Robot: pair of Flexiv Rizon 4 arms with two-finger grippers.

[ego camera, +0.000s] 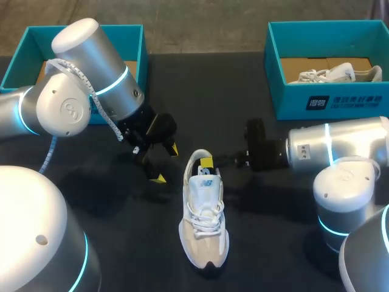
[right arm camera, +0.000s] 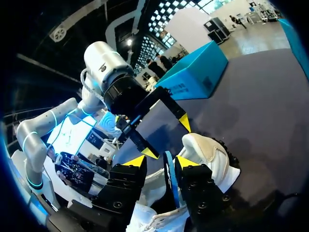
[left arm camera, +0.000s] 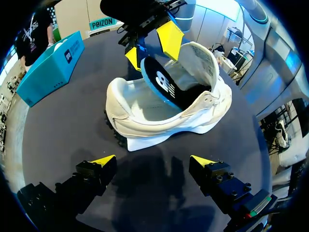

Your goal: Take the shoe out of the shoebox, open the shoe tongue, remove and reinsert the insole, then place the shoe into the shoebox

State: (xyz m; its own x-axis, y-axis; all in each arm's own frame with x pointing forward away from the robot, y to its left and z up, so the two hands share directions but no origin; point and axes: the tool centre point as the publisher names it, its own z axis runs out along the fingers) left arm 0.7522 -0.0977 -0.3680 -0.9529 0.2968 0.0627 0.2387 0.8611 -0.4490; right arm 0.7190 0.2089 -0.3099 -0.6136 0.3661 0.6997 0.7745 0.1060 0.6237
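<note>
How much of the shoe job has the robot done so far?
Done: the shoe is out, lying on the table. In hand: the right gripper is part open around the insole, which sticks partly out of the shoe; whether it is coming out or going in, I cannot tell. The left gripper hovers open beside the shoe. Left: seating the insole and putting the shoe into a teal shoebox.

left arm's fingers (left arm camera: 104, 161) stand wide apart, right arm's fingers (right arm camera: 136, 161) are part open around the insole (left arm camera: 166, 84).
</note>
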